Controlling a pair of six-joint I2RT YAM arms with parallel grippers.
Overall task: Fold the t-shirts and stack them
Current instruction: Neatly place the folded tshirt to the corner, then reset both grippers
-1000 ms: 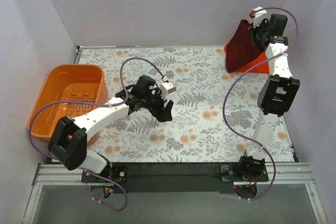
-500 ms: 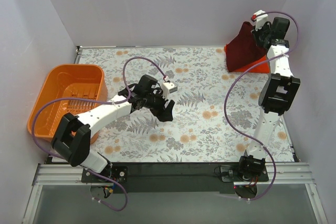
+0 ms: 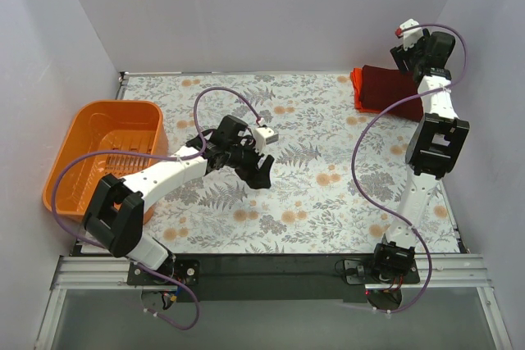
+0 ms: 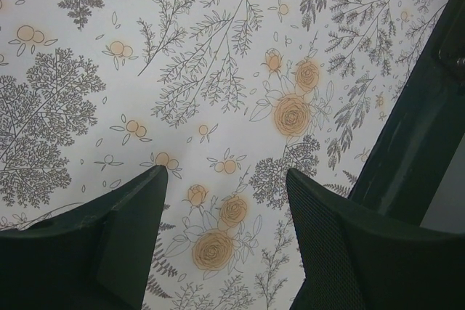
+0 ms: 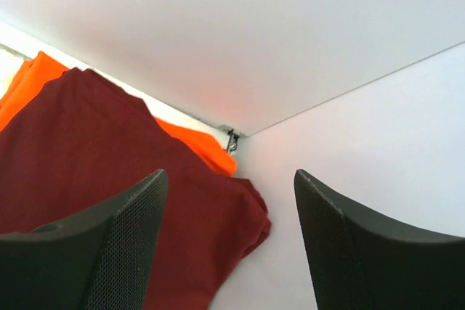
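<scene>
A dark maroon t-shirt (image 3: 392, 88) lies folded flat on a bright orange-red t-shirt (image 3: 358, 86) in the table's far right corner. The wrist view shows the maroon t-shirt (image 5: 109, 179) covering most of the orange one (image 5: 192, 141), whose edges stick out behind it. My right gripper (image 5: 229, 179) hangs open above the stack's right edge, nothing between its fingers, and shows as the raised right gripper (image 3: 408, 48) by the wall. My left gripper (image 4: 225, 176) is open over bare floral cloth near the table's middle, the same left gripper (image 3: 261, 171) from above.
An orange plastic basket (image 3: 102, 153) stands at the left edge of the floral tablecloth (image 3: 328, 194). White walls close in behind and on both sides, with the right wall (image 5: 378, 179) right beside the stack. The table's dark front rail (image 4: 421, 150) shows beside the left fingers.
My right gripper has opened and let go of the maroon t-shirt, which dropped from hanging upright to lying flat on the orange one. The left arm barely moved.
</scene>
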